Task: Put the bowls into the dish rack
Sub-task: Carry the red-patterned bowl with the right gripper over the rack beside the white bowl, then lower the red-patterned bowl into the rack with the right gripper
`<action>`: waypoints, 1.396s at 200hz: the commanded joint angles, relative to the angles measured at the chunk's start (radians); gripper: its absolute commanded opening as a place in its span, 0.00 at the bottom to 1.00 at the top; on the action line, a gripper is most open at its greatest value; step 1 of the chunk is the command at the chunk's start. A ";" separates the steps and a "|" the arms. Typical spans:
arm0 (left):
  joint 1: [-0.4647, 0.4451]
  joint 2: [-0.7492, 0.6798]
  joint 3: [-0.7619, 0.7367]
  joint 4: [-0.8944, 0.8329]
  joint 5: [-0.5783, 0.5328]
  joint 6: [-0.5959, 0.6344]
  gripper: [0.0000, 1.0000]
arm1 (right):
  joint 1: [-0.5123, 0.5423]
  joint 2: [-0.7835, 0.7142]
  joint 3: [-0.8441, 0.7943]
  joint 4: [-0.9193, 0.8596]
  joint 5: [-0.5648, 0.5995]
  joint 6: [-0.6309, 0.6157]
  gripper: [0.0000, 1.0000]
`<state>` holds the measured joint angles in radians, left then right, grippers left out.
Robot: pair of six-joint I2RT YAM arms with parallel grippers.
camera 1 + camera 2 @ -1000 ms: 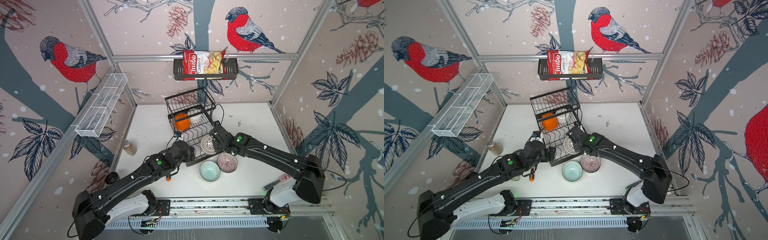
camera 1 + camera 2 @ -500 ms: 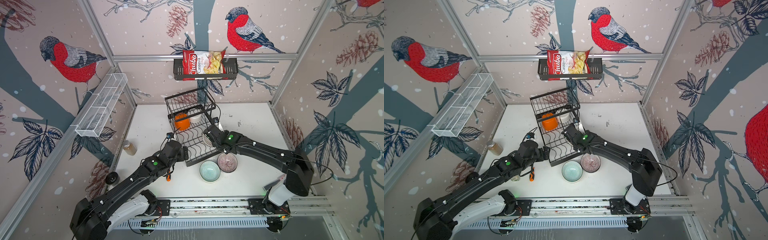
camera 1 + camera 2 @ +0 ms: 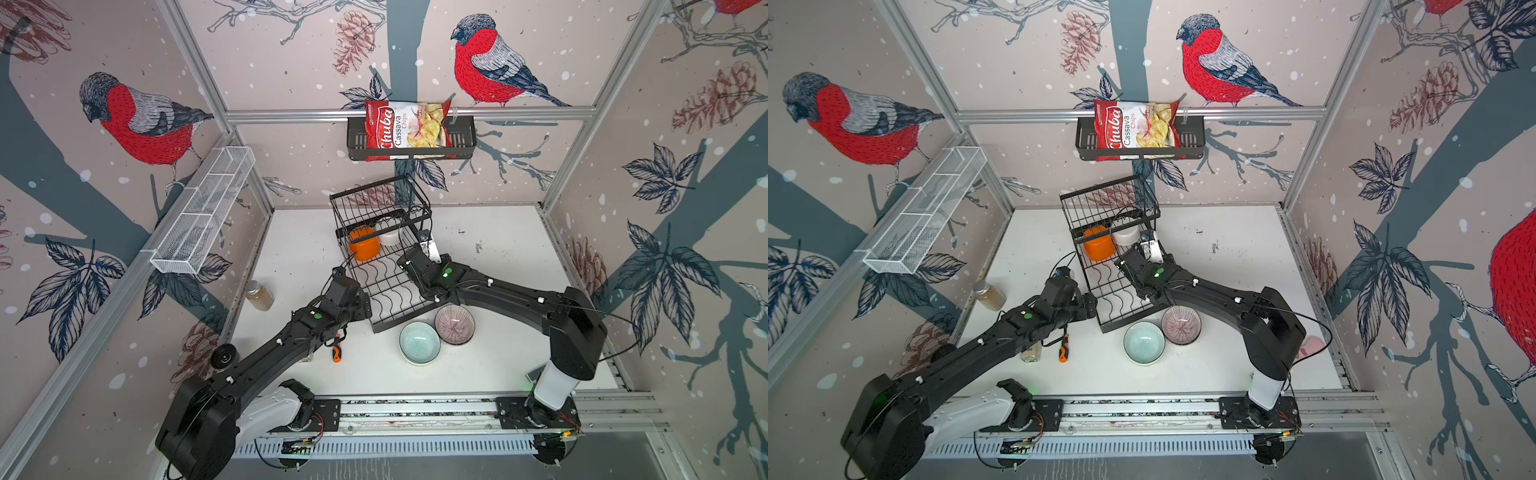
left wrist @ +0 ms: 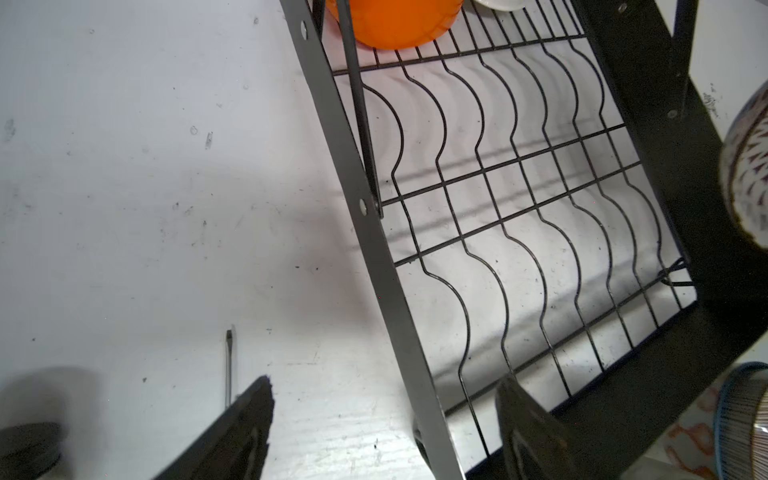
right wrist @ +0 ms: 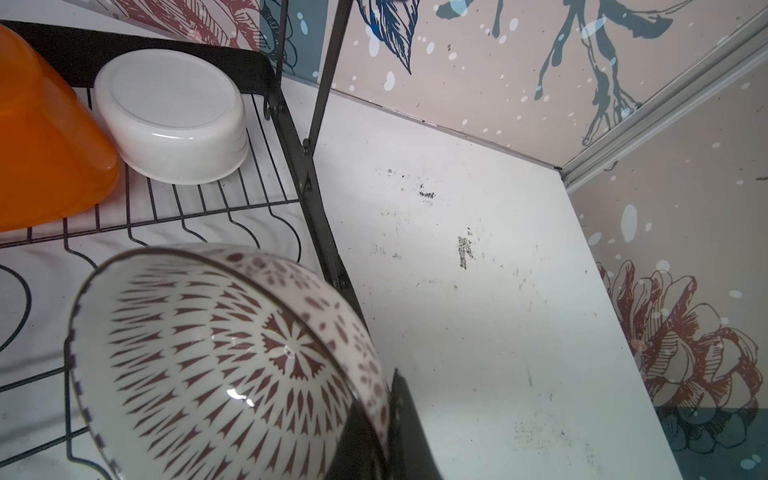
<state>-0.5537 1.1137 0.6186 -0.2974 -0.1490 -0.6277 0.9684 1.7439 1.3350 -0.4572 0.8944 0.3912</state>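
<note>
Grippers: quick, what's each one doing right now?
Left gripper: open, empty, fingers either side of the dish rack's edge.
Right gripper: closed on the patterned bowl's rim.

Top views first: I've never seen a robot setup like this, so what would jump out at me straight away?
The walls, with big red-breasted birds, shout loudest. Then two black arms meet over the black wire dish rack mid-table, where an orange bowl glows at its far end. In the right wrist view the right gripper pinches a dark-patterned bowl by its rim over the rack.
</note>
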 commanded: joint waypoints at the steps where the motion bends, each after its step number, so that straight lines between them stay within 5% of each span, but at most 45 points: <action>1: 0.005 0.039 0.016 0.073 0.019 0.009 0.81 | 0.000 0.009 0.007 0.089 0.074 -0.024 0.00; 88: 0.009 0.162 0.001 0.123 0.014 0.007 0.67 | -0.011 0.110 0.047 0.149 0.110 -0.056 0.00; 279: 0.010 0.194 -0.043 0.156 0.048 0.006 0.59 | -0.025 0.317 0.110 0.235 0.303 0.013 0.00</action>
<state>-0.5461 1.3132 0.5823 -0.1135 -0.1009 -0.6312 0.9421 2.0449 1.4197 -0.2760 1.1145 0.3740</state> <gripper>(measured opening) 0.600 0.092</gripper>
